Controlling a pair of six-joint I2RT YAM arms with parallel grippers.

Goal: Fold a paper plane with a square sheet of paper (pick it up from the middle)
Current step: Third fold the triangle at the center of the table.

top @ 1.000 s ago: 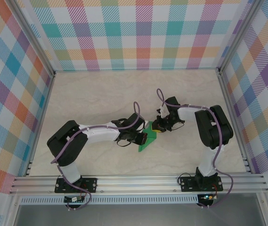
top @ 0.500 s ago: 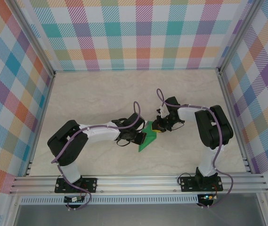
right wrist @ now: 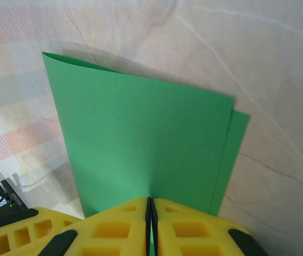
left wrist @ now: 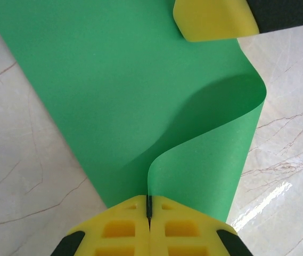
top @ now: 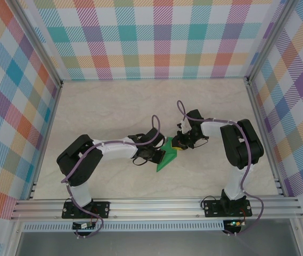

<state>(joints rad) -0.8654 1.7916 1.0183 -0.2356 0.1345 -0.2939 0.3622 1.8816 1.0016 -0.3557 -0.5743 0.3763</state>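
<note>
Left claw (left wrist: 149, 207): clamped on curled edge of square sheet of paper (left wrist: 119, 90). Right claw (right wrist: 150, 205): tips resting on doubled-over paper. Sheet mid-frame on tabletop (top: 114, 106), unmoved over last second; left elbow nudged rightward. Fold held, uncreased.

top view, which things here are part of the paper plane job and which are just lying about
In the job: green paper sheet, partly folded over; left gripper, shut on it; right gripper, resting on it.
Just there: table; plaid walls; metal frame rail.
</note>
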